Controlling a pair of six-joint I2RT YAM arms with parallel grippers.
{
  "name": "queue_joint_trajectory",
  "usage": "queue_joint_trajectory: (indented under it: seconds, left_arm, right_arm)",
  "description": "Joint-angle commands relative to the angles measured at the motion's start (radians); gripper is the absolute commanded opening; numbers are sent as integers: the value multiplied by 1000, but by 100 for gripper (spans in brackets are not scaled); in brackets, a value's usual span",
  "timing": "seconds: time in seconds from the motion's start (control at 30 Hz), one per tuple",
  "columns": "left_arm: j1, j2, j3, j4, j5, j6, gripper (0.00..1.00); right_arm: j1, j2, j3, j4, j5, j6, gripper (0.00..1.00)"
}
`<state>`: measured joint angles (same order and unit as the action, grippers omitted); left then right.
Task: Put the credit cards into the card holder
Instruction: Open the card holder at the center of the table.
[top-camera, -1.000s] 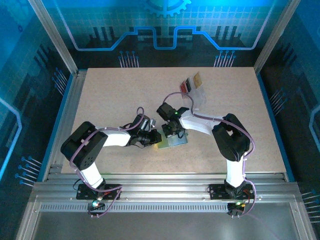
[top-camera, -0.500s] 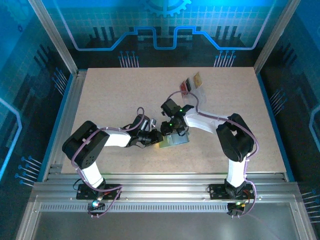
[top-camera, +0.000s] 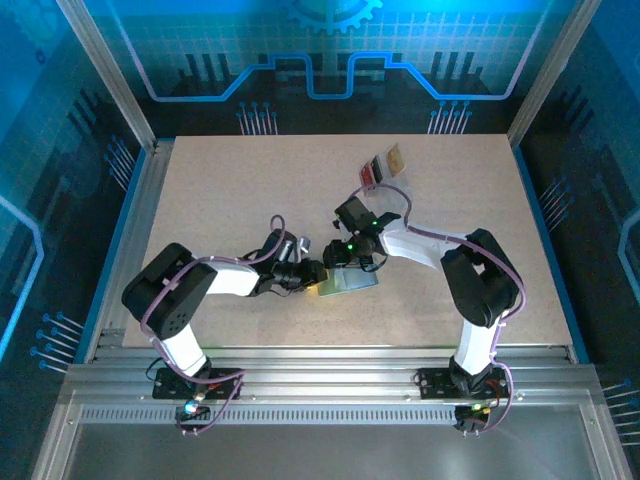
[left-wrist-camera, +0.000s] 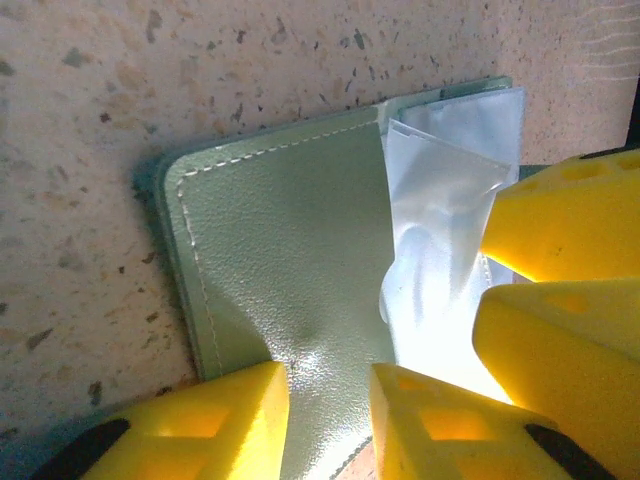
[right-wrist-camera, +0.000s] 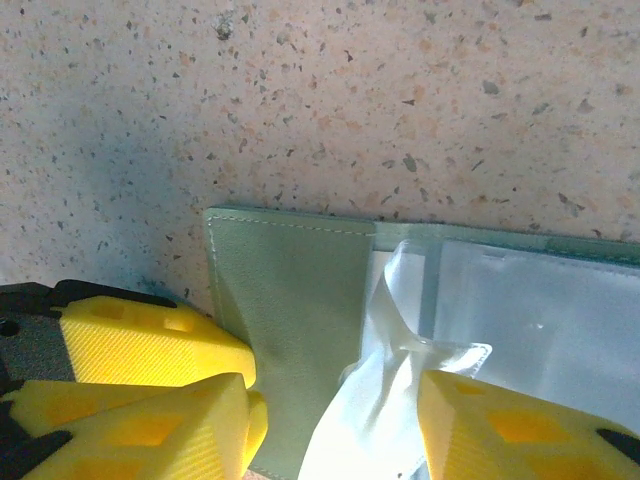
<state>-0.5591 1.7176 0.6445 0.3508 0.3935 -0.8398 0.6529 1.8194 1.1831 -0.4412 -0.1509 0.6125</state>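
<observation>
Cards lie well beyond your card holder; crumpled lining bunches up. Left gripper, right gripper both low over it, jaws parted.

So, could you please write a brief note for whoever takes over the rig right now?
Left gripper: open, fingers apart over the green cover of the card holder.
Right gripper: open, one finger on each side of the holder's rumpled clear lining.
The holder lies spread open mid-table. The credit cards lie together near the far edge, untouched.
Done: holder opened; no card seen inside.
Left: fetch each card and slot it in.
</observation>
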Motion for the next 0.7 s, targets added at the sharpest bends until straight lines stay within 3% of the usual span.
queue_joint_trajectory:
  seconds: [0.0,0.2,0.5,0.67]
  left_arm:
    - [-25,-8,-30,-40,48,64,35]
    - [-24,-122,-67,-62,50,73,40]
    - [-24,-320,-150,-65,90,18,41]
    - [-24,-508,-201,-174,50,25,52]
  right_arm:
    - [52,-12,12,203,-184,66,51]
    - [45,-19,10,179,-127,88,51]
    - [65,22,52,186,-157,95,52]
    - [86,54,110,146,-129,86,53]
